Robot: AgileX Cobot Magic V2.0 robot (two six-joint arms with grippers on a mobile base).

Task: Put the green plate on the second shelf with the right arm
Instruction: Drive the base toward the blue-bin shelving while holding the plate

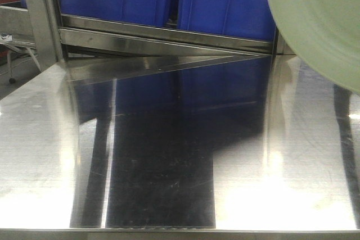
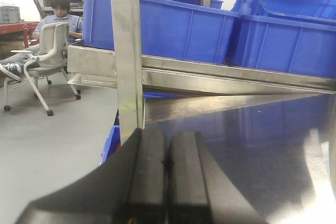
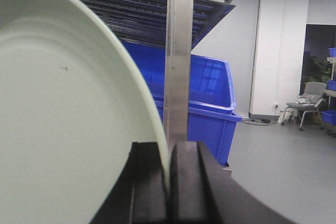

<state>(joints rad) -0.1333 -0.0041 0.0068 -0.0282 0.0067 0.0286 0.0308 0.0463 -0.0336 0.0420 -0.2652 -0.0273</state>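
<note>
The green plate [image 1: 323,21] is pale sage green and round. It hangs in the air at the top right of the front view, above the steel shelf surface [image 1: 169,155]. In the right wrist view the plate [image 3: 68,108] fills the left half, held on edge. My right gripper [image 3: 168,153] is shut on the plate's rim, one black finger on each side. My left gripper [image 2: 167,153] is shut and empty, low over the steel surface near an upright post [image 2: 127,51]. Neither gripper shows in the front view.
Blue plastic bins [image 1: 225,1] stand on the shelf level behind and above the steel surface. A steel upright [image 3: 178,61] stands just beyond the right gripper, with a slatted shelf above. A seated person [image 2: 52,24] is far left on the floor.
</note>
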